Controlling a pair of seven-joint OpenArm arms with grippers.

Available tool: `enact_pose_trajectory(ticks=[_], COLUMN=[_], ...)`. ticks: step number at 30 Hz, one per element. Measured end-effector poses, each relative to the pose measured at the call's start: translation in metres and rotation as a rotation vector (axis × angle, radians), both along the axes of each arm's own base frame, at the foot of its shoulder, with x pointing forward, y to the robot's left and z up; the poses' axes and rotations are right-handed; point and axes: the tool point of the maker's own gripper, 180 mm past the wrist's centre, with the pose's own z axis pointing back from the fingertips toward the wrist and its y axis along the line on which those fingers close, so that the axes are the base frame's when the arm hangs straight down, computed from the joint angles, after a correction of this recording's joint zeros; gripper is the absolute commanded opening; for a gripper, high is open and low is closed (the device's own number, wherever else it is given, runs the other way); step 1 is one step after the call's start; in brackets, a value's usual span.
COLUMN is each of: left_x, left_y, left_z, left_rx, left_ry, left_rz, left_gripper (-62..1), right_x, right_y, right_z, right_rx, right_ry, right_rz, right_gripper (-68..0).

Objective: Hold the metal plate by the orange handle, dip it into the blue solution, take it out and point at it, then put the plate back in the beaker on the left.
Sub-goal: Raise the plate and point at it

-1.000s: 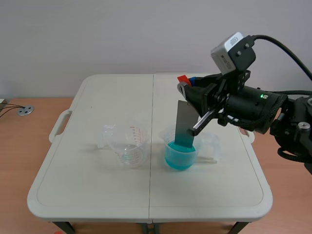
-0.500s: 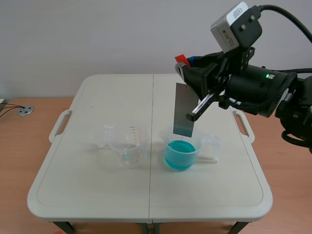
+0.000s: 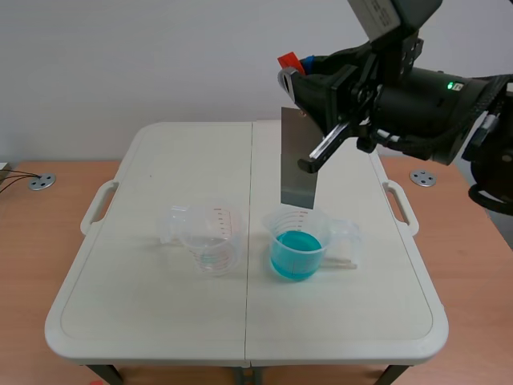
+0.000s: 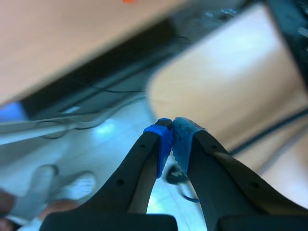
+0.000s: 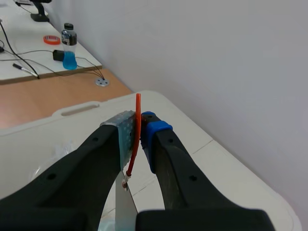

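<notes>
We log the right end effector (image 3: 295, 72) clamped on the orange handle (image 3: 286, 60), with the metal plate (image 3: 298, 164) hanging clear above the blue solution beaker (image 3: 296, 253) right of the left beaker (image 3: 210, 237); the dip is done, pointing and return are pending, and the left end effector (image 4: 171, 139) is closed on nothing.

A: Plate finish?
B: The metal plate (image 3: 295, 172) is smooth, dull grey sheet metal. Its orange handle (image 5: 136, 134) looks like thin, glossy plastic.
A: Vessels?
B: Left beaker (image 3: 210, 237) and right beaker (image 3: 309, 233): clear, glossy plastic. Table (image 3: 144, 313): matt off-white plastic.
</notes>
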Motion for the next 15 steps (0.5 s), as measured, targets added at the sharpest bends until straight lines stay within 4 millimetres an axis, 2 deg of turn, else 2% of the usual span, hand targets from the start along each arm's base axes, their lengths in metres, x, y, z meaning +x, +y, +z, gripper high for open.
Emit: enact_pose_trajectory(ticks=[8,15], left_x=[0.051,0.086], left_y=[0.064,0.099], left_z=[0.048,0.088], left_rx=[0.042,0.050], left_ry=[-0.136,-0.226], left_rz=[0.068,0.100], left_gripper=[-59.1,-59.1], right_x=[-0.005,-0.005], right_y=[0.005,0.005], right_z=[0.016,0.013], right_rx=[0.032,0.024], right_ry=[0.000,0.036], right_rz=[0.016,0.012], right_gripper=[-66.4,-66.4])
